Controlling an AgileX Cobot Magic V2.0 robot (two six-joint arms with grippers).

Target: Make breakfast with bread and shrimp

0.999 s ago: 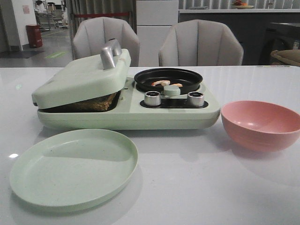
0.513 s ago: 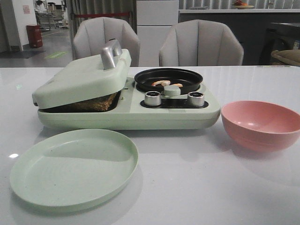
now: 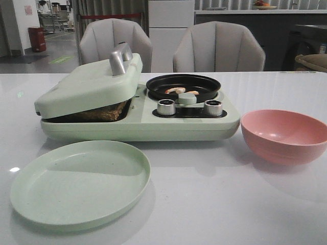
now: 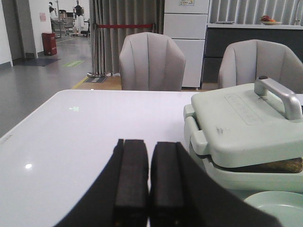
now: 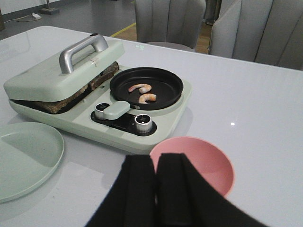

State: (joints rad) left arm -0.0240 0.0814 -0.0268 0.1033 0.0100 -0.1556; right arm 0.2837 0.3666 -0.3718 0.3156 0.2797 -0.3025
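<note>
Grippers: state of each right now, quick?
Left gripper: closed, holding nothing.
Right gripper: closed, holding nothing, above the pink bowl.

L claw (image 4: 149,182) & R claw (image 5: 156,189) both closed, seemingly empty.
</note>
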